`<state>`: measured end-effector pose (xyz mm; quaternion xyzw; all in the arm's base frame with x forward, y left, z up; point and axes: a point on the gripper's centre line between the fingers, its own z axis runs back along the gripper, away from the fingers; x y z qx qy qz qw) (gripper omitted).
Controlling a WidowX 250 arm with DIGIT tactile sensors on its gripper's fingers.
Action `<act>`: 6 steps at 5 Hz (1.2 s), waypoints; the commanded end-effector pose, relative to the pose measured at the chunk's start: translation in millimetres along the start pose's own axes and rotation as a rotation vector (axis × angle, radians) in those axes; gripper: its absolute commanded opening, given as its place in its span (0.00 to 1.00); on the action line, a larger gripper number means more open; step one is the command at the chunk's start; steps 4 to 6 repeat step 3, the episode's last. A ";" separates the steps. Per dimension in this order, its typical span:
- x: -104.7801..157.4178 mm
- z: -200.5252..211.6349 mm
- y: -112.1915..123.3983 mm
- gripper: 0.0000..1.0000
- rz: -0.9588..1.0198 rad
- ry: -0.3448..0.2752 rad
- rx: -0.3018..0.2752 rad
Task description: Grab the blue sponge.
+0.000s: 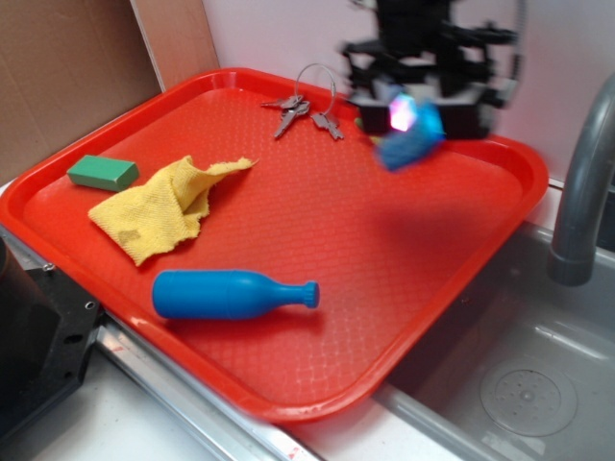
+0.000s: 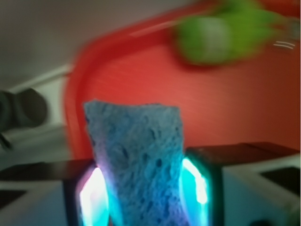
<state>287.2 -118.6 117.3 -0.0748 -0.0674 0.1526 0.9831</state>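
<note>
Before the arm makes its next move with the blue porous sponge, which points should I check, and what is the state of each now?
1. Blue porous sponge sits between the gripper fingers: ok.
2. Both glowing finger pads press the sponge sides: ok.
3. Sponge lifted clear of the red plastic tray: seems ok, exterior view is blurred.
4. Grip depth secure: cannot tell.
5. Blurred green object near the tray's edge, apart from the sponge: ok.
6. Smooth blue plastic bottle and metal keys lie away from the gripper: ok.

Sponge (image 1: 405,146) in claw (image 1: 411,120) above tray (image 1: 404,288).
</note>
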 end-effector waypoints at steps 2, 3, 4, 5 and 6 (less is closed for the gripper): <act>-31.4 77.7 109.9 0.00 0.213 -0.163 0.104; -31.4 82.0 106.5 0.00 0.203 -0.176 0.095; -31.4 82.0 106.5 0.00 0.203 -0.176 0.095; -31.4 82.0 106.5 0.00 0.203 -0.176 0.095; -31.4 82.0 106.5 0.00 0.203 -0.176 0.095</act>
